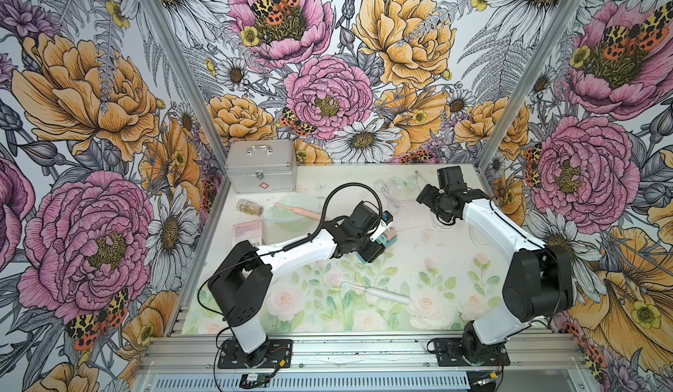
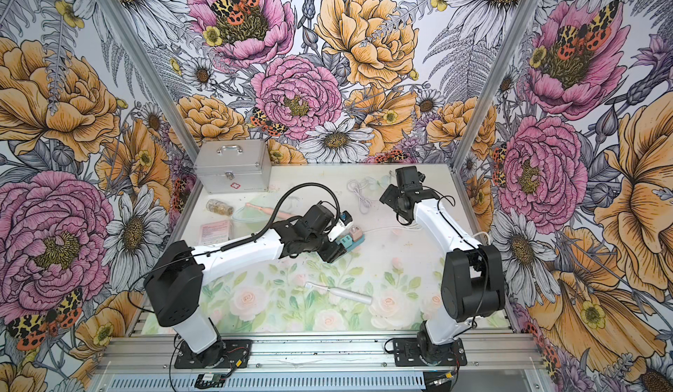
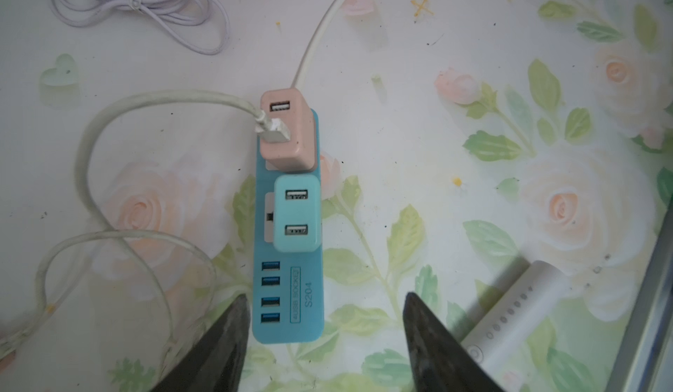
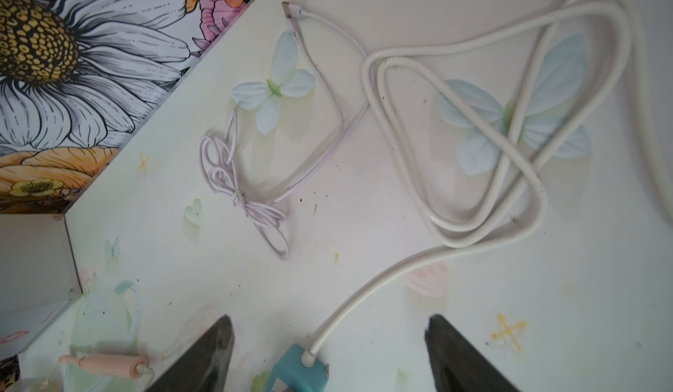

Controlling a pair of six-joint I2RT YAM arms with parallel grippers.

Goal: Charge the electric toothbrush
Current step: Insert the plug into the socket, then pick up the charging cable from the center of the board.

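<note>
Remote view, both arms over the table: I see the left tool (image 3: 323, 297) with its jaws spread wide, grasping nothing, above the blue power strip (image 3: 313, 273) at the middle of the table (image 1: 418, 255).

Two adapters stand in the strip. A pink adapter (image 3: 296, 150) is at the end where the cord leaves, and a mint adapter (image 3: 296, 213) is just beside it. Four blue USB ports fill the end under the tool. A USB plug (image 3: 272, 131) on a white cable (image 3: 109, 117) sits tilted at one port of the pink adapter; I cannot tell whether it is fully seated. The cable loops away over the table, and I cannot trace its other end.

The white electric toothbrush (image 1: 375, 292) lies flat at the near middle of the table, brush head pointing left. It is on the near side of the strip and apart from it. A pink electric toothbrush (image 1: 296, 210) lies across a pale green patch of the table's print toward the far left.

The right tool (image 4: 327, 317), likewise open and empty, hovers over the far right of the table. Below it the strip's thick white cord (image 4: 455, 226) lies in loose coils, near a tied bundle of lilac cable (image 4: 240, 190).

In the far left corner stands an aluminium case (image 1: 260, 168) marked with a red cross. A small jar (image 1: 249, 207) and a pink packet (image 1: 247, 232) lie on its near side.
</note>
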